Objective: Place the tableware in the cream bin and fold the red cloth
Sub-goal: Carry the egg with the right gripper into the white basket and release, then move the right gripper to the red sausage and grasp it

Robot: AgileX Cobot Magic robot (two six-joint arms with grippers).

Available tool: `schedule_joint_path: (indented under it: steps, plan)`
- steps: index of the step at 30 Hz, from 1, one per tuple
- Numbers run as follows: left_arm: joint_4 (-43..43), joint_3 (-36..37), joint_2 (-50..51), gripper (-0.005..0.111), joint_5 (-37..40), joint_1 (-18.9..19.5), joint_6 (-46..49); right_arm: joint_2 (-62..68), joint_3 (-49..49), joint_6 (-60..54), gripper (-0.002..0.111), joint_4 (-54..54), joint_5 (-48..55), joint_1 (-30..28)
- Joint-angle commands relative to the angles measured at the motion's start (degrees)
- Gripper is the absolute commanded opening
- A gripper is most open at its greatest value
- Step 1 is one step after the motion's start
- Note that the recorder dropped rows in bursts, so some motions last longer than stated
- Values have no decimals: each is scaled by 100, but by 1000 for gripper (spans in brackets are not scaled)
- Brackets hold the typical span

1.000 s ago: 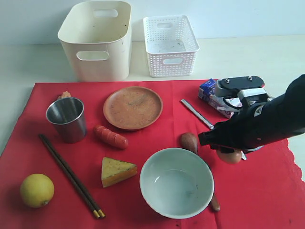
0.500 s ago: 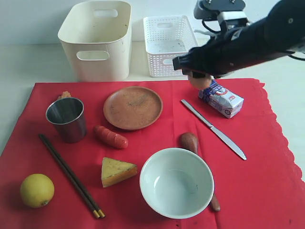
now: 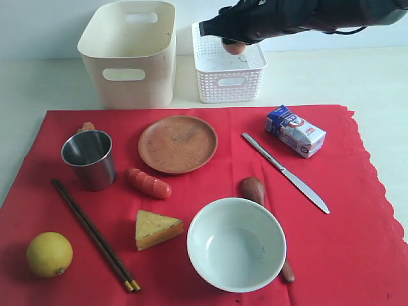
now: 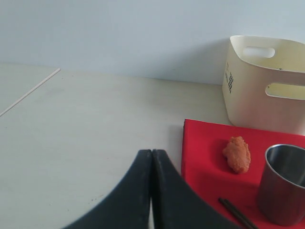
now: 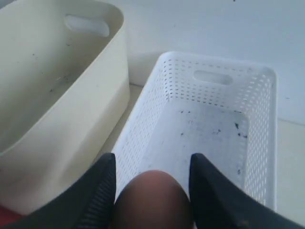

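Within a second the right gripper (image 5: 152, 183) carried the egg (image 3: 235, 46) off the cloth (image 3: 357, 248) to above the basket (image 3: 229, 86), jaws clenched on it. The left gripper (image 4: 151, 186) sat closed beside the cloth. The cup (image 3: 89, 159), plate (image 3: 178, 143), bowl (image 3: 236, 245) and knife (image 3: 287, 173) lay on the cloth, the bin (image 3: 127, 86) empty.

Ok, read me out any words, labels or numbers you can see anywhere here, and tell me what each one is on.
Milk carton: blue, white and red print, too small to read.
Cream bin: dark printed patch on its end wall, seen in the left wrist view, too blurred to read.
Nothing else shows any text, so no word or number can be quoted.
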Motion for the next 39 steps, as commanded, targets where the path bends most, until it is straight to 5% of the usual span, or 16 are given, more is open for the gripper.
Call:
schedule_joint_path:
  steps: [1,9,16,21,32,39]
  plan:
    - [-17,-2,-35,2,-26,23,6,629,-657,-132,16,-50,-183,-57]
    - [-17,-2,-35,2,-26,23,6,1408,-1095,-132,21,-50,-551,-57]
    - [-17,-2,-35,2,-26,23,6,1606,-1095,-132,53,-50,-850,-57]
    - [-17,-2,-35,2,-26,23,6,1595,-1095,-111,65,19,-625,-57]
    - [-17,-2,-35,2,-26,23,6,283,-1095,-110,59,-1034,1445,-140]
    - [-17,-2,-35,2,-26,23,6,-716,-1021,57,33,-1252,3053,-140]
